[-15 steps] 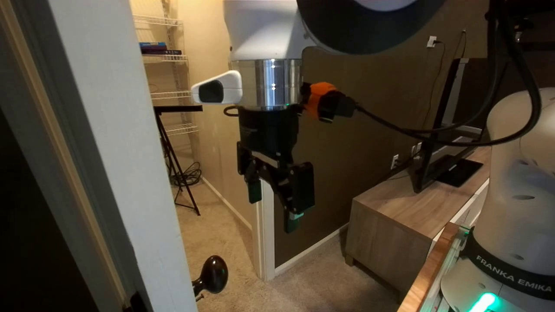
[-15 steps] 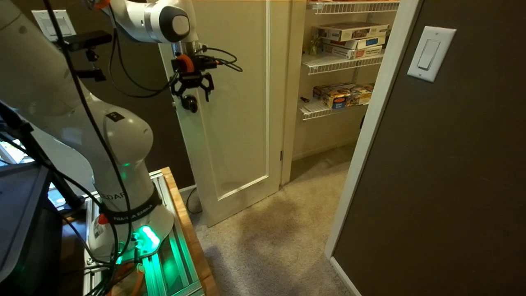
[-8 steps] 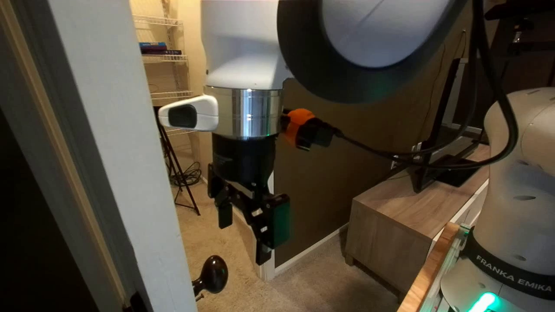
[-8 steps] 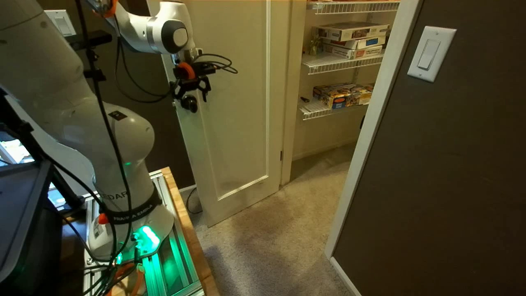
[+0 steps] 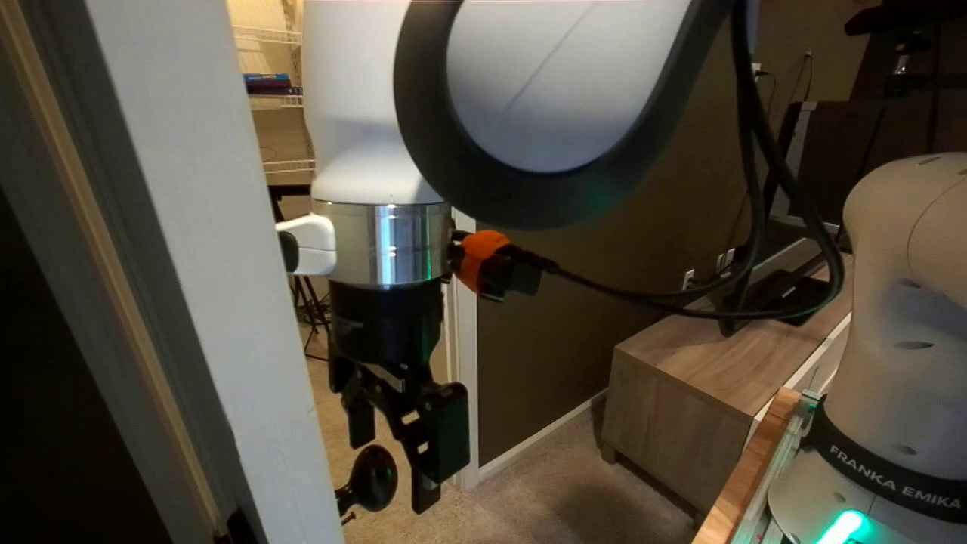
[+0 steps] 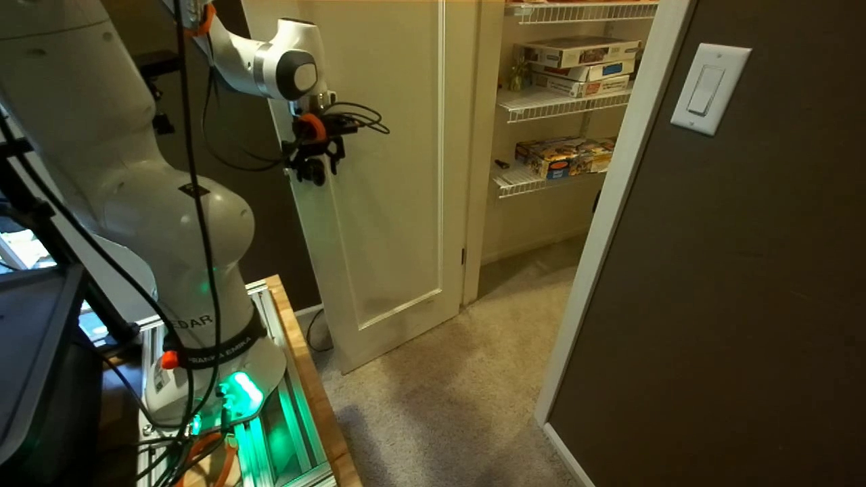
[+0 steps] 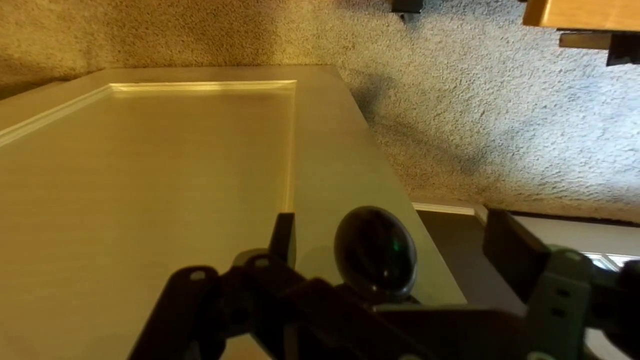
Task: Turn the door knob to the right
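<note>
Spread gripper (image 5: 394, 476) down at the door knob (image 5: 375, 478), nothing gripped yet

Left to right in an exterior view: white door (image 5: 227, 272), glossy dark knob jutting from it, well apart from the wooden edge of the tabletop (image 5: 750, 468). Gripper is lower and closer to the door than a second ago; knob itself unmoved. Jaws stand wide apart, holding nothing. Wrist view has the knob in the gap between them, nearer the jaw on the door-panel side. Contact: can't tell for sure, none evident. For the task: approach looks nearly done, turning apparently not begun. Probably needs to drop a touch and center, then squeeze and twist right.
</note>
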Tool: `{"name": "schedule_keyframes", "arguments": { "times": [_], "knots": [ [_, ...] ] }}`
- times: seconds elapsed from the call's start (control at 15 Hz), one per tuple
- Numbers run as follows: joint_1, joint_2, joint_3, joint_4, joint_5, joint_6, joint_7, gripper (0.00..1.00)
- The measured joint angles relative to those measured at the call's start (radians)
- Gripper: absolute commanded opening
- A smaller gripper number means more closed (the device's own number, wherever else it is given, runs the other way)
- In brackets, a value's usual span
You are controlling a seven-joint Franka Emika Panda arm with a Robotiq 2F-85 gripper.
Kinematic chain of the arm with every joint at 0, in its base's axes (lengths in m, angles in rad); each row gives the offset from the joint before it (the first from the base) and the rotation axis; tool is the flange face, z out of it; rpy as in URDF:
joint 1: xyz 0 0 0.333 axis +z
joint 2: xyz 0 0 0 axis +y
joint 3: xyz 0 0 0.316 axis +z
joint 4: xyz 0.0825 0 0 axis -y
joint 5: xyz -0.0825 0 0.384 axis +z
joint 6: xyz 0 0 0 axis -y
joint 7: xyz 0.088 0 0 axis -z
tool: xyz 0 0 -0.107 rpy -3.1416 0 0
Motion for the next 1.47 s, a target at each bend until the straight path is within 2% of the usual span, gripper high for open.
{"name": "schedule_keyframes", "arguments": {
  "times": [0.13,0.2,0.27,0.4,0.47,0.53,0.6,0.8,0.93,1.2,1.47],
  "knots": [
    [-0.002,0.024,0.008,0.019,0.009,0.000,-0.005,0.53],
    [-0.005,0.034,0.011,0.027,0.011,0.000,-0.008,0.56],
    [-0.008,0.044,0.015,0.035,0.012,0.000,-0.009,0.54],
    [-0.016,0.060,0.020,0.050,0.012,0.000,-0.011,0.66],
    [-0.021,0.067,0.024,0.055,0.012,0.000,-0.012,0.67],
    [-0.026,0.074,0.028,0.061,0.012,0.000,-0.012,0.64],
    [-0.030,0.080,0.033,0.066,0.012,0.000,-0.012,0.46],
    [-0.045,0.090,0.047,0.077,0.012,-0.001,-0.012,0.26],
    [-0.054,0.089,0.056,0.082,0.013,-0.019,-0.004,0.17],
    [-0.069,0.088,0.063,0.088,0.016,-0.043,-0.007,0.17],
    [-0.108,0.091,0.056,0.103,0.124,-0.113,-0.091,0.17]
  ]
}}
